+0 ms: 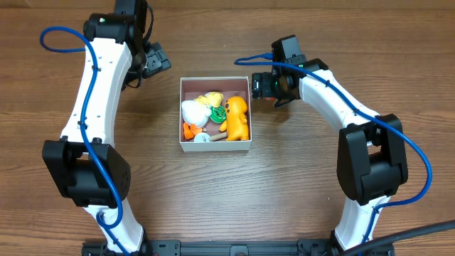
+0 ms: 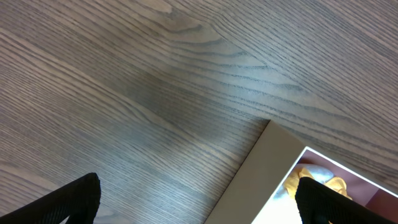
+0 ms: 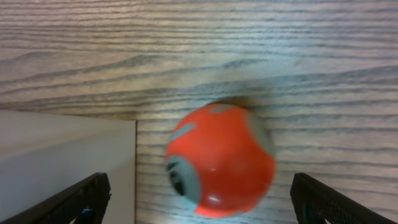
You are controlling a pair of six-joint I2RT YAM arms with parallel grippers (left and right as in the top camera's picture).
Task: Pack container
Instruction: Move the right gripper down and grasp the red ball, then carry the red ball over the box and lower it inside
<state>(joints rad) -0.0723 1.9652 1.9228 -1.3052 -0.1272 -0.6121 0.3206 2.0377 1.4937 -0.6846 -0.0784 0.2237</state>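
Observation:
The container (image 1: 180, 114), a shallow white-walled square box with a pinkish inside, sits mid-table. It holds an orange figure (image 1: 237, 118), a white toy (image 1: 192, 110), a yellow toy (image 1: 211, 99) and a green disc (image 1: 218, 114). A red ball with grey patches (image 3: 219, 160) lies blurred on the wood next to the container's outer wall (image 3: 62, 149). My right gripper (image 3: 205, 208) is open, its fingers wide on either side of the ball, by the box's far right corner (image 1: 264, 85). My left gripper (image 1: 153, 60) is open and empty over bare wood (image 2: 196, 208), beside a container corner (image 2: 249, 186).
Brown wood-grain table (image 1: 213, 192) all around the box. The two arm bases stand at the near edge, left (image 1: 85, 171) and right (image 1: 370, 163), with blue cables along the arms.

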